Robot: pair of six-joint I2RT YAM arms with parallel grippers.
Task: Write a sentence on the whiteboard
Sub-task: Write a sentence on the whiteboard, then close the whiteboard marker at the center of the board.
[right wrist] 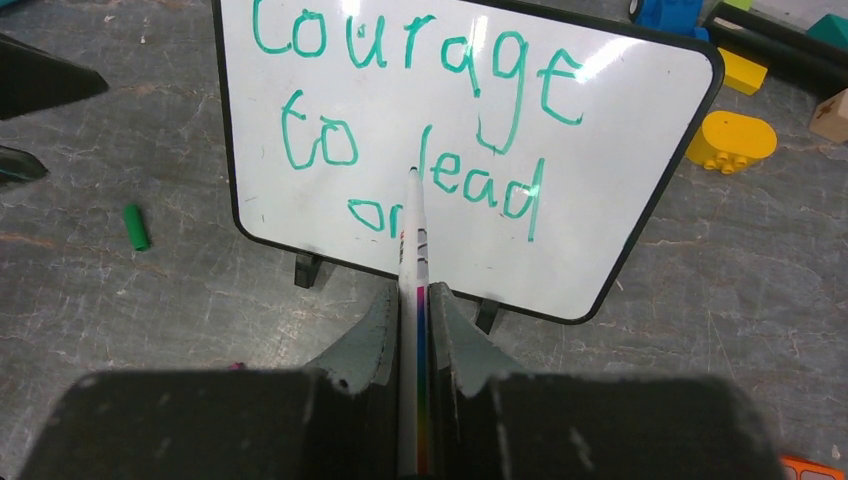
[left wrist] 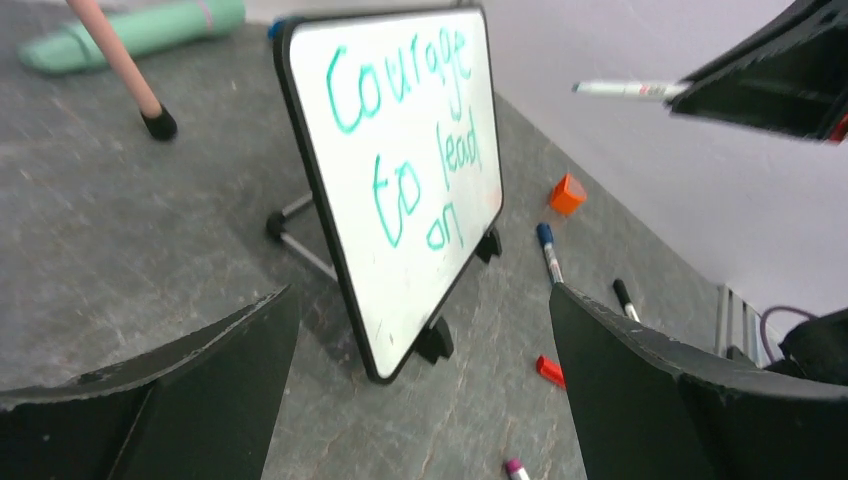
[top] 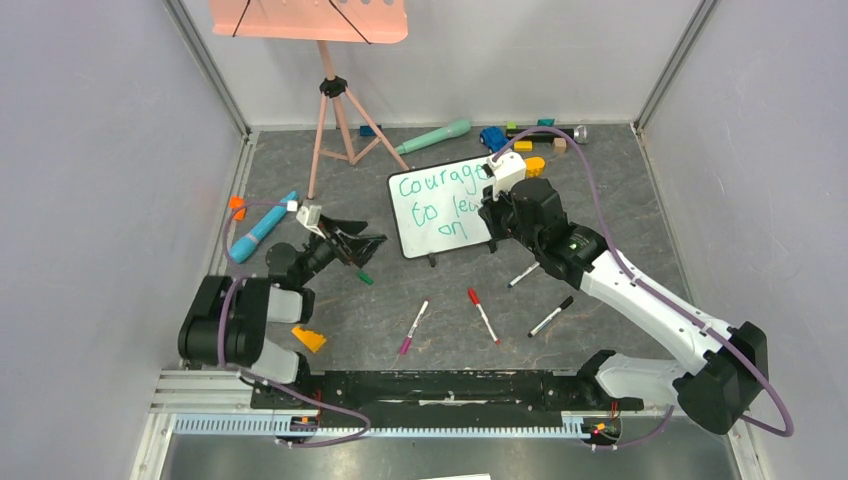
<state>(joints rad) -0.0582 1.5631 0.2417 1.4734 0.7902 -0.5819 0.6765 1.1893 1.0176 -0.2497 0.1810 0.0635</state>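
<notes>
On the grey mat, top view: the whiteboard (top: 440,205) stands mid-table, propped on its feet and facing the arms. The sentence (top: 437,203) is in teal over three lines, partly hidden by the right arm. The right gripper (top: 492,222) is at the board's right edge. The left gripper (top: 368,250) hangs left of the board, apart from it. A green cap (top: 365,278) lies just below it. A red marker (top: 484,315) and a pink-tipped marker (top: 413,328) lie loose in front of the board.

Left wrist view: black fingers (left wrist: 200,400) spread wide, nothing between them. The board is ahead and tilted back, reading "courage / to lead / on".

Right wrist view: jaws clamped tight on a white marker (right wrist: 412,240), barrel pinched between both fingers. Its tip points at the board, just after "on" and under the "l" of "lead". Cannot tell whether the tip touches. A yellow brick (right wrist: 731,140) lies right of the board.
</notes>
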